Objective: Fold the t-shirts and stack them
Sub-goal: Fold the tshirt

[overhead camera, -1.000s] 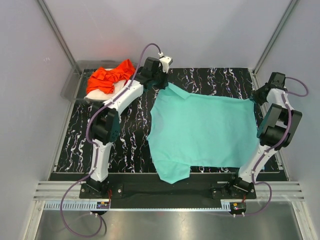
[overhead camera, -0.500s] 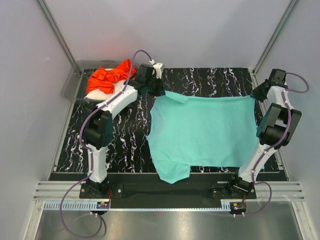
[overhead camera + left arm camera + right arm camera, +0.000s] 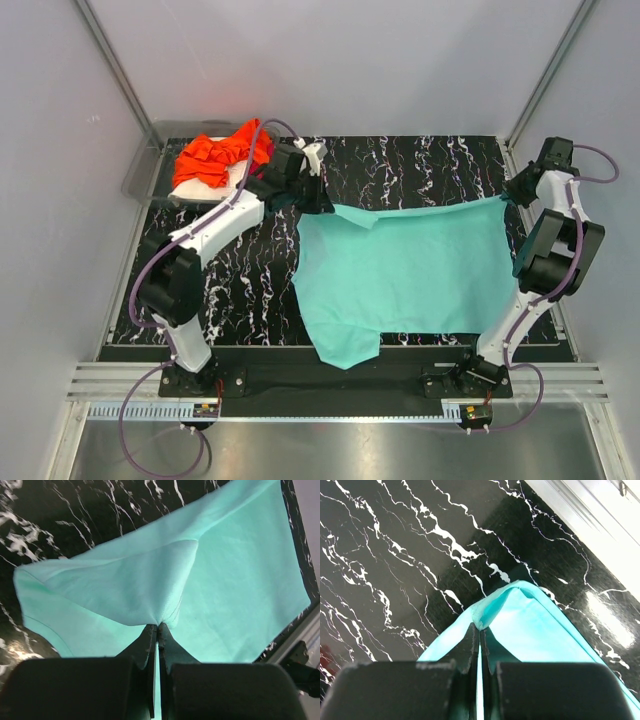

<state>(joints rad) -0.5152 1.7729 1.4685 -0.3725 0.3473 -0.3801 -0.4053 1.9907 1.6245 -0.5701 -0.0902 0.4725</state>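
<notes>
Turquoise t-shirt (image 3: 400, 270), one, lay spread flat across the right half of the black marbled mat (image 3: 250, 280), a lower flap reaching the mat's near edge, its far hem raised off the mat at both corners. Left gripper (image 3: 158, 626), jaws fully closed, pinched the shirt's far-left corner above the mat's far middle, cloth gathered into folds at the fingertips. Right gripper (image 3: 479, 628), jaws likewise pressed together, pinched the far-right corner near the mat's far right edge, fabric peaked into a small tent there. Orange t-shirt (image 3: 218, 155), crumpled, sat on cream-white cloth (image 3: 238, 176) inside a translucent grey tray (image 3: 140, 178) at the mat's far left corner, well apart from the turquoise shirt.
</notes>
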